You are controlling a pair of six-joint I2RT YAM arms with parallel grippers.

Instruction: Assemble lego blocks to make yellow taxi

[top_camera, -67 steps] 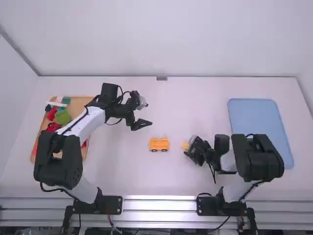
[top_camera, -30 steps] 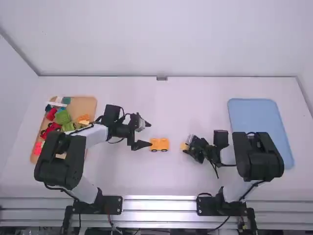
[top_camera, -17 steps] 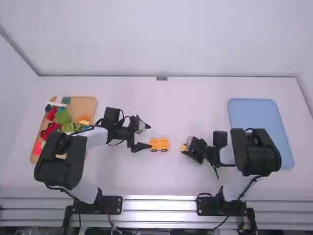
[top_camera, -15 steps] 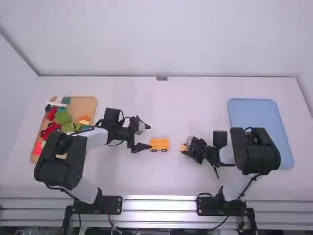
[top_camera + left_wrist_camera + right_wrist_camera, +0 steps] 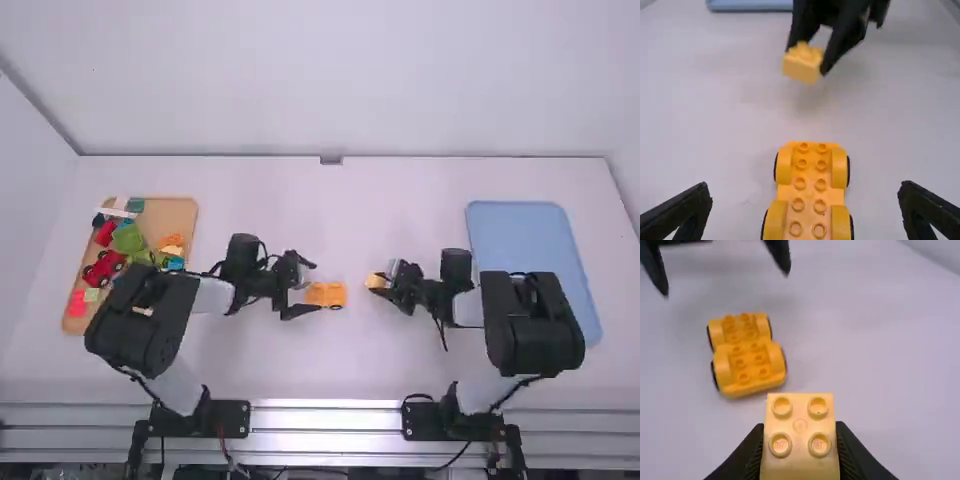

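Note:
In the high view my left gripper [image 5: 306,288] stands open at the left end of the orange-yellow wheeled base [image 5: 326,295]. Seen from the left wrist, the studded base [image 5: 810,192] lies between and beyond the wide-apart fingers of my left gripper [image 5: 805,207], not touching them. Right of the base, my right gripper [image 5: 382,284] is shut on a light yellow brick [image 5: 376,280]. In the right wrist view the brick [image 5: 800,440], studs showing, is held by my right gripper [image 5: 800,447]. The left wrist view shows this brick raised off the table.
A wooden tray [image 5: 184,208] with several coloured blocks and a red wheeled piece stands at the left, partly behind the left arm. A blue tray [image 5: 530,260] lies at the right, beyond the right arm.
My left gripper has come down the picture and to the right, up to the base. The right gripper has shifted slightly left and away from the camera with the brick. The base has not moved.

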